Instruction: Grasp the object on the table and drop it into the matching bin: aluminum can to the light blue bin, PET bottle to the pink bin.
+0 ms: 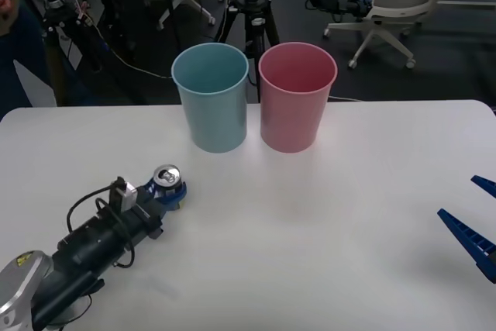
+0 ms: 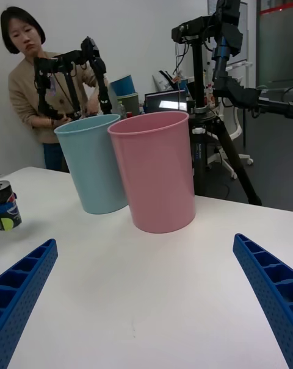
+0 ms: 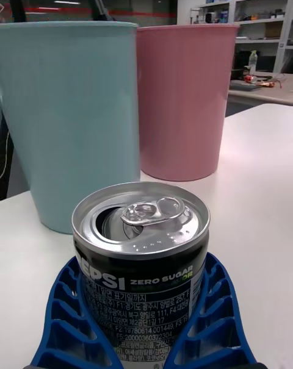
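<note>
Gripping the aluminum can (image 3: 141, 265) marked "PEPSI ZERO SUGAR", left tool (image 1: 172, 189), right tool (image 2: 146, 296) spread wide.

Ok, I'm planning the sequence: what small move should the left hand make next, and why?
Probably lift straight up: the left hand has its blue fingers hugging the can, which stands upright on the table, lower than the light blue bin rim.

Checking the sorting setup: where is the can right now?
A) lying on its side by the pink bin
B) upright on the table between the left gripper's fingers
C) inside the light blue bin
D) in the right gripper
B: the can stands upright on the table, the left gripper fingers on both sides of it.
</note>
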